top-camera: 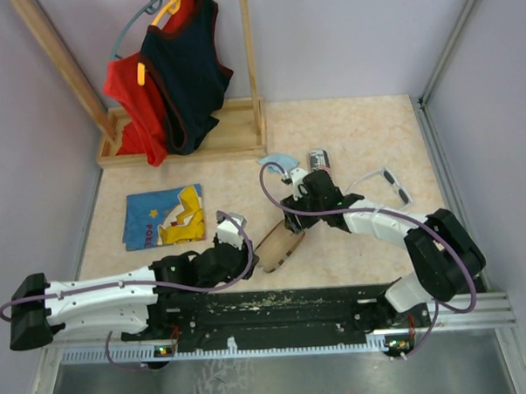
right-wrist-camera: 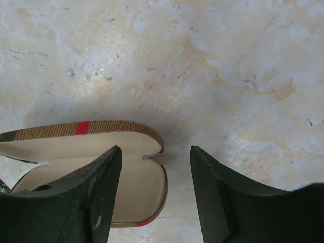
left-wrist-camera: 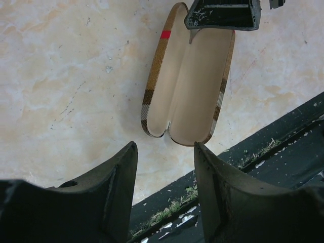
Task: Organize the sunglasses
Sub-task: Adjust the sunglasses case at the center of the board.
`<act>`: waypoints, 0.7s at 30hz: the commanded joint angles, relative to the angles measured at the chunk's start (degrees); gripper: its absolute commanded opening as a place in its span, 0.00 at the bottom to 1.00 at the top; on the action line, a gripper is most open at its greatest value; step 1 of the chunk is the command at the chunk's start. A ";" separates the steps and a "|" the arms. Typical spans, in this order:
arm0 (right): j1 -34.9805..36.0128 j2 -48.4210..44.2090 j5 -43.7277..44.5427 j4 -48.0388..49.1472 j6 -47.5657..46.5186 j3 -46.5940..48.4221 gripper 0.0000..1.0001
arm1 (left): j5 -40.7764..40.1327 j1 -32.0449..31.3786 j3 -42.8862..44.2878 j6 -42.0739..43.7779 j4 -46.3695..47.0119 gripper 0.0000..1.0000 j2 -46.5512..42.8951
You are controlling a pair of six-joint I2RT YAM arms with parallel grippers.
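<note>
White-frame sunglasses (top-camera: 395,188) well right of right pincer (top-camera: 294,223).

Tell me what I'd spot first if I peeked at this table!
An open plaid case lies mid-table near the front edge, with the left claw and right claw open at either end. A red top and a dark top hang on the wooden rack at the back left, and white-framed sunglasses lie off to the right.
</note>
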 commanded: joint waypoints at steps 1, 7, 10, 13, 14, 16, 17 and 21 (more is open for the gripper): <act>-0.53 1.95 -2.59 3.81 -2.79 3.11 0.56 | -2.09 -0.26 1.09 0.61 -0.18 0.54 0.26; -0.55 4.15 -3.66 5.32 -2.65 3.74 0.44 | -2.93 -0.21 2.81 1.56 -0.80 0.54 2.15; -0.53 4.67 -4.28 5.49 -2.71 3.82 0.36 | -3.08 -0.22 2.87 1.70 -0.50 0.54 2.41; -0.54 5.03 -4.55 5.74 -2.69 3.65 0.28 | -3.21 -0.21 2.78 2.18 0.18 0.55 2.50; -0.53 5.22 -4.62 5.81 -2.74 3.71 0.26 | -3.21 -0.21 2.74 2.45 0.33 0.55 2.58; -0.58 5.66 -4.64 5.59 -2.84 3.86 0.24 | -3.54 -0.22 2.91 2.71 0.28 0.55 2.67; -0.59 5.88 -4.66 5.49 -2.94 3.95 0.23 | -3.78 -0.25 2.94 2.69 0.22 0.55 2.68; -0.55 5.94 -5.09 5.68 -2.83 3.98 0.13 | -4.47 -0.26 3.13 2.69 -0.13 0.56 2.54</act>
